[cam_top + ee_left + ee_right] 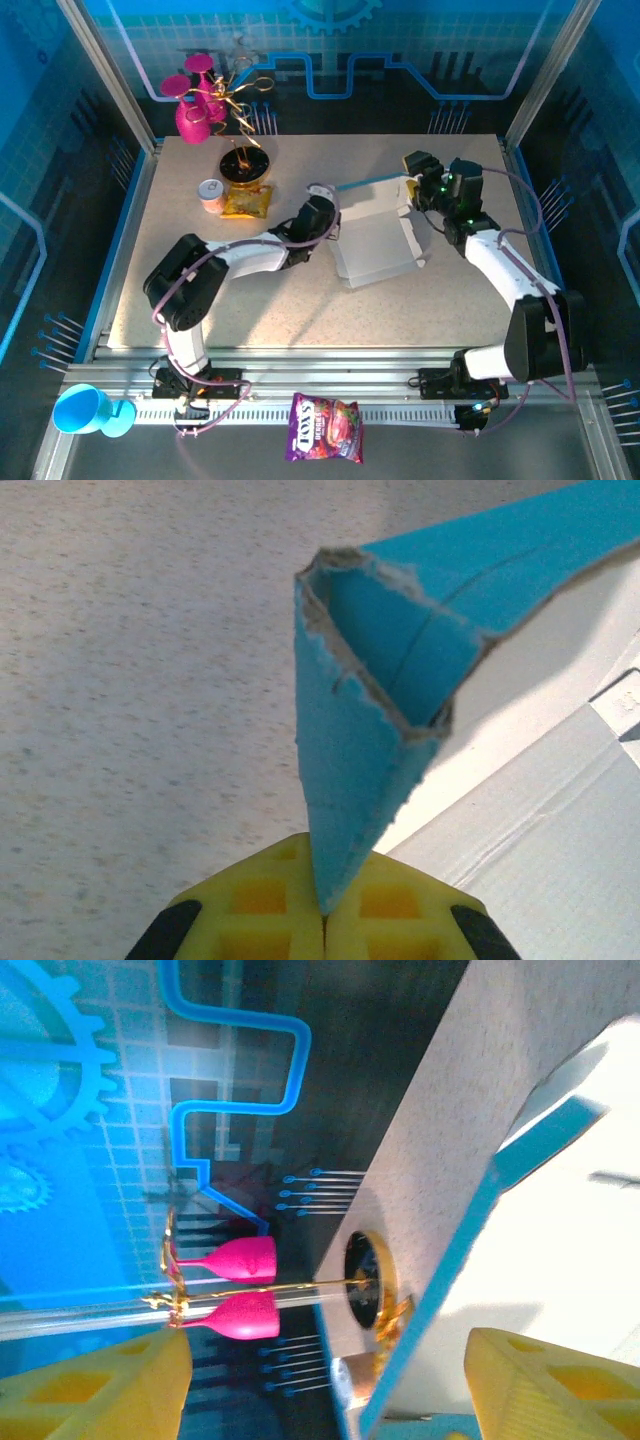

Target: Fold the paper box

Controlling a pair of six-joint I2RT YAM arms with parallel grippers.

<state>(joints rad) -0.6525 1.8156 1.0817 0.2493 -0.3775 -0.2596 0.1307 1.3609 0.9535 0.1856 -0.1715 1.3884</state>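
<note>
Mid-counter (pixel 250 310), our left claw (pixel 322 920) pinches the paper box (pixel 375 245) by its left edge (right claw (pixel 320 1380) gapes empty at the far-right corner).

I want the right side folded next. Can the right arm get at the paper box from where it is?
Probably yes: the right gripper is open at the far right corner of the paper box, its blue edge between the fingers, nothing blocking. The left gripper pinches the opposite flap.
</note>
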